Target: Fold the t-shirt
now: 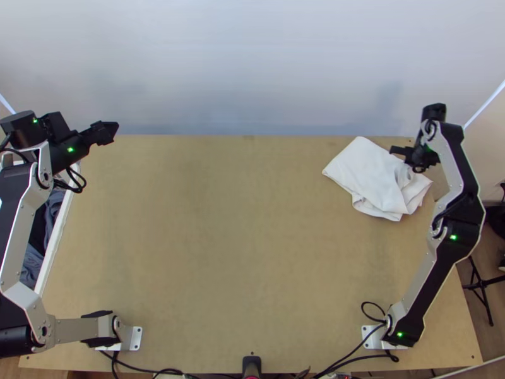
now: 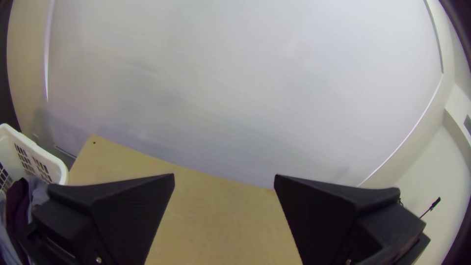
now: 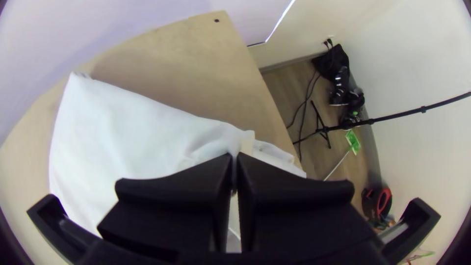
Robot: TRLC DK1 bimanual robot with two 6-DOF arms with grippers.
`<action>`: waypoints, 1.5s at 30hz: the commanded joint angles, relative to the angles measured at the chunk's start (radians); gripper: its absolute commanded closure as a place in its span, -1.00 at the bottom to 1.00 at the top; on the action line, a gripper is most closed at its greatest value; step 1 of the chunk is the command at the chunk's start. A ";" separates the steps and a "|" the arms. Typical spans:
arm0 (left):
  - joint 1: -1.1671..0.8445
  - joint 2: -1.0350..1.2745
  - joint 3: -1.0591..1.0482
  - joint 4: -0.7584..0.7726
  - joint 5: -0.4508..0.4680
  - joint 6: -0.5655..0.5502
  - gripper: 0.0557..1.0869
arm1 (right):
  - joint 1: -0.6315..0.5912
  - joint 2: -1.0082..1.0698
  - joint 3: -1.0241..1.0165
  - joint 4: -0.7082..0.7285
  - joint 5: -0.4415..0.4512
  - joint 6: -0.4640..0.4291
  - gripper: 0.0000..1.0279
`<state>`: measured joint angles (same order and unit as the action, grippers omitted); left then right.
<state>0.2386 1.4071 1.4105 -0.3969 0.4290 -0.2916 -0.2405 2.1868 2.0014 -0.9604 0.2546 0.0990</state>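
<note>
White fabric t-shirt, bundled: beneath right black end effector, part pinched. Left black end effector: spread, empty. Best release: low, slow.

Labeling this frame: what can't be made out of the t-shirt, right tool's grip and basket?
- T-shirt: collar and sleeves; its folds hide inner layers, top view.
- Right tool: how much cloth it pinches; its fingers hide it, right wrist view.
- White basket: full outline; left arm covers it, top view; edge cuts it off, left wrist view.
- Basket clothes: garment types; same edge.
</note>
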 commanded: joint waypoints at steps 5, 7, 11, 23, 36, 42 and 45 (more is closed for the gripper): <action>-0.018 0.004 -0.001 0.003 0.001 -0.001 -0.91 | -0.095 -0.071 -0.153 0.081 0.008 -0.039 0.94; -0.021 0.004 0.002 0.003 0.001 -0.001 -0.91 | -0.111 -0.079 -0.181 0.106 0.012 -0.044 0.94; -0.025 0.006 0.001 0.003 0.001 -0.001 -0.91 | -0.137 -0.107 -0.254 0.173 0.041 -0.061 0.94; -0.027 -0.007 -0.039 0.003 0.001 0.000 -0.91 | -0.106 -0.268 -0.351 0.298 0.153 -0.117 -0.05; -0.015 -0.020 -0.051 0.003 0.001 0.009 -0.91 | -0.060 -0.314 -0.368 0.347 0.273 -0.151 -0.17; -0.016 -0.023 -0.053 0.003 0.001 0.009 -0.91 | -0.082 -0.334 -0.434 0.394 0.318 -0.176 -0.34; -0.016 -0.023 -0.047 0.003 0.001 0.009 -0.91 | -0.069 -0.366 -0.463 0.439 0.334 -0.199 -0.37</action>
<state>0.2218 1.3861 1.3602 -0.3943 0.4294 -0.2832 -0.3145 1.8629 1.5951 -0.5819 0.5472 -0.0666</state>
